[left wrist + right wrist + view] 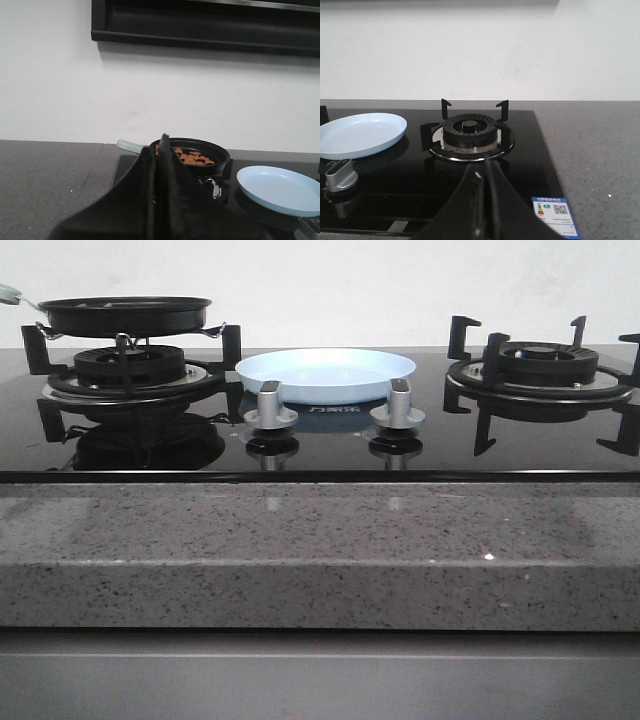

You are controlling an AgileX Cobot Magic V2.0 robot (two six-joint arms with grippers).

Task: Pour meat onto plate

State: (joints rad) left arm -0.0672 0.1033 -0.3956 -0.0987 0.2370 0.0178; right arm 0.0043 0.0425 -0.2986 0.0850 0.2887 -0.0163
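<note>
Grey stone bench (300,550), black hob. Meat (192,158) in pan (220,152) beyond clenched, empty left fingers (162,150); right fingers (485,172) likewise. Risk: spilling short of plate (280,192).

Black frying pan (124,315) on left burner (130,367), bare right burner (540,365), 2 silver knobs (271,406), speckled countertop (320,550)

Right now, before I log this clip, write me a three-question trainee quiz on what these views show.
1. True or false: the meat already lies on the plate.
2. The frying pan sits on which burner in the front view: A left, B right?
3. Fill in: both grippers, left gripper and right gripper, have their fingers ____.

Key: 1 false, it is in the pan. 2 A. 3 shut, holding nothing.
</note>
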